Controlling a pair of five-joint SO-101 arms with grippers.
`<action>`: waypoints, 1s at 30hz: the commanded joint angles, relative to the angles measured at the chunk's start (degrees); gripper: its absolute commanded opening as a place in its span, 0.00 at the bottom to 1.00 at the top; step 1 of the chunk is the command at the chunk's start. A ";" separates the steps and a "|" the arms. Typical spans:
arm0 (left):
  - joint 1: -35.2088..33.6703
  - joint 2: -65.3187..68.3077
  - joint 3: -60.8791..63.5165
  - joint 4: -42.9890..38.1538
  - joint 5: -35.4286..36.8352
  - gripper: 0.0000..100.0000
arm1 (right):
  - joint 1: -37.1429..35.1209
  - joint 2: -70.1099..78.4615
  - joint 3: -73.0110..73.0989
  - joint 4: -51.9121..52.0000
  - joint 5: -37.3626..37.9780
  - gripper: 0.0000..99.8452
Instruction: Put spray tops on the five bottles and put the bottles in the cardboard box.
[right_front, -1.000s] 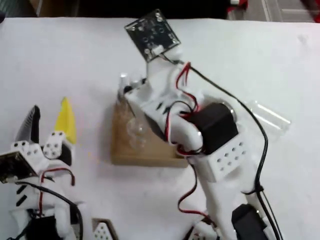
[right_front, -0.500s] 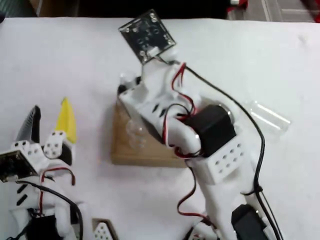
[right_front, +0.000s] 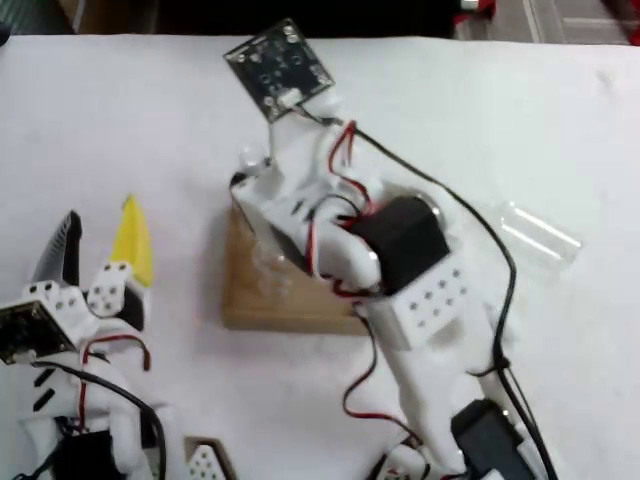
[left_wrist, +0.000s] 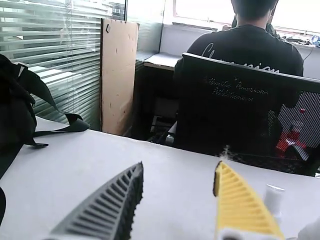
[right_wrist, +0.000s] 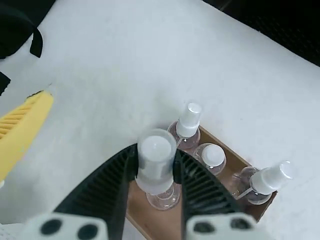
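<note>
My right gripper (right_wrist: 155, 167) is pinching a loose white spray top, one black finger (right_wrist: 112, 182) pressed on each side. The top is held above an open bottle, at the box's left side. I can't tell if it touches the bottle's neck yet. Four bottles stand in the box, one still without a top. A sprayer bottle (right_wrist: 186, 125) is just beside the open one, a capped one (right_wrist: 211, 155) comes next, and another leans at the far end. The box sits about mid tabletop (right_front: 150, 110).

My left gripper (right_front: 100, 228) waits by the left edge of the tabletop with its fingers spread and nothing between them. A clear piece (right_front: 538, 232) lies toward the right edge, well apart from the box. It may be the fifth bottle, but I can't make it out.

The trouble I foresee:
- **Letting go too high.** The spray top would drop and could tip off the open bottle below it.
- **Opening in a tight spot.** One finger could catch the box wall or knock the neighbour's sprayer.
- **Shifting the box.** It looks light, so a sideways nudge from me could slide it or rock the leaning bottle over.
- **Pulling up with the fingers half spread.** That could lift the bottle back out, or tug the top loose if it isn't seated well.
</note>
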 joint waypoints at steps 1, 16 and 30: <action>-0.40 0.13 -0.09 -1.67 0.62 0.22 | 0.31 1.01 -0.62 -1.19 -0.53 0.02; -0.40 0.13 -0.09 -1.67 0.62 0.22 | 0.22 -2.15 7.82 -2.77 -0.44 0.02; -0.40 0.13 -0.09 -1.67 0.62 0.22 | 1.45 -22.64 47.12 -33.36 0.09 0.02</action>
